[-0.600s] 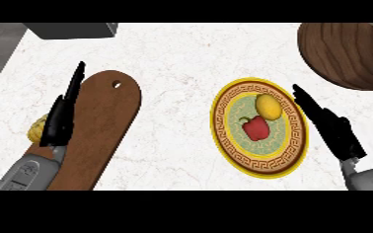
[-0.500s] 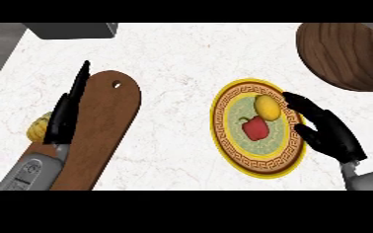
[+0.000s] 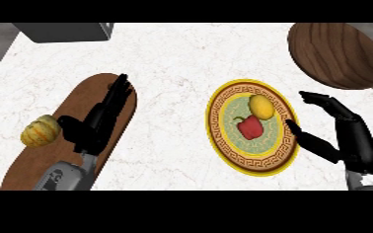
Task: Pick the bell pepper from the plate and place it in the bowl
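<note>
Bell pepper (image 3: 250, 127) on plate (image 3: 222, 148)

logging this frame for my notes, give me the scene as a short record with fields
target: red bell pepper, lying on the round yellow patterned plate
also on plate: yellow lemon, just above the pepper
goal: dark brown wooden bowl, upper right corner, nothing seen in it
right robot hand: open, at the plate's right rim, thumb over the rim, not on the pepper
left robot hand: open, resting over the long brown wooden board
other: small orange squash at the board's left edge
</note>
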You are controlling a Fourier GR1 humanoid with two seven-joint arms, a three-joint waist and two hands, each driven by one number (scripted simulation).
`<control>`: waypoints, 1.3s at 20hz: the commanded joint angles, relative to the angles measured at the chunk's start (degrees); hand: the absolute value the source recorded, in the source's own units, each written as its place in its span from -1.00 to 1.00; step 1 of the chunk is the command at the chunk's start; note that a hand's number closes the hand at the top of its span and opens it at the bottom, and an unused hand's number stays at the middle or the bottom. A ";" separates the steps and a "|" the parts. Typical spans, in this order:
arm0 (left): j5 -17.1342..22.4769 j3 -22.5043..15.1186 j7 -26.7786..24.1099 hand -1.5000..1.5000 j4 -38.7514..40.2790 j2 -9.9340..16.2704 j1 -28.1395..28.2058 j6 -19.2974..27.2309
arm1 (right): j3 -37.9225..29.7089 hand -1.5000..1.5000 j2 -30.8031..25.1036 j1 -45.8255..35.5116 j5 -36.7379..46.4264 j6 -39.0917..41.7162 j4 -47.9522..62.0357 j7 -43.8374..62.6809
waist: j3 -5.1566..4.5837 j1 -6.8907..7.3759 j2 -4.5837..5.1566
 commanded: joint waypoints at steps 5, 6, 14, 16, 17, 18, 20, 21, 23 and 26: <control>3.41 -0.48 4.76 0.00 -4.15 -1.92 0.72 -2.32 | 9.50 -1.00 -3.11 9.15 17.43 -4.93 -13.16 -1.67 | -0.07 1.88 0.11; 3.46 -0.65 6.29 0.00 -5.06 -1.33 0.17 -2.02 | 9.78 -1.00 -6.29 9.50 20.99 -5.77 -16.39 4.13 | -0.19 1.51 -0.11; 4.08 0.64 5.48 0.00 -2.91 -1.07 -0.81 -4.30 | 9.65 -1.00 -16.04 6.75 32.95 4.73 -29.60 39.86 | -0.39 2.10 0.25; 2.32 -0.58 4.43 0.00 -2.41 -3.13 -0.97 -2.50 | 12.81 -1.00 -16.22 6.08 34.09 9.53 -32.30 47.10 | -0.33 2.35 0.30; 4.22 1.33 7.06 0.00 -5.06 -0.40 -1.10 -4.18 | 12.59 -1.00 -15.85 3.37 33.19 12.15 -31.78 50.34 | -0.22 3.26 0.33; 1.91 -1.48 3.90 0.00 -3.95 -3.91 0.43 -2.49 | 13.21 -1.00 -16.00 2.41 32.54 14.82 -33.54 54.12 | -0.23 3.07 0.36; 3.61 0.37 6.02 0.00 -4.85 -1.58 0.43 -4.64 | 17.75 -1.00 -11.51 0.10 34.09 16.65 -33.77 60.78 | -0.14 3.34 0.37; 2.29 -0.61 5.26 0.00 -2.59 -2.91 -0.62 -4.39 | 15.46 -1.00 -11.03 -4.82 29.90 20.52 -34.89 65.34 | -0.16 3.35 0.51; 2.43 0.53 3.63 0.00 -1.72 -2.94 0.42 -5.73 | 18.54 -1.00 -7.00 -7.28 32.13 21.65 -30.20 67.54 | -0.08 3.22 0.52; 3.32 1.94 3.44 0.00 -3.65 -1.52 0.95 -7.96 | 15.28 -1.00 -4.17 -15.46 27.95 26.75 -23.58 72.59 | -0.06 3.76 0.59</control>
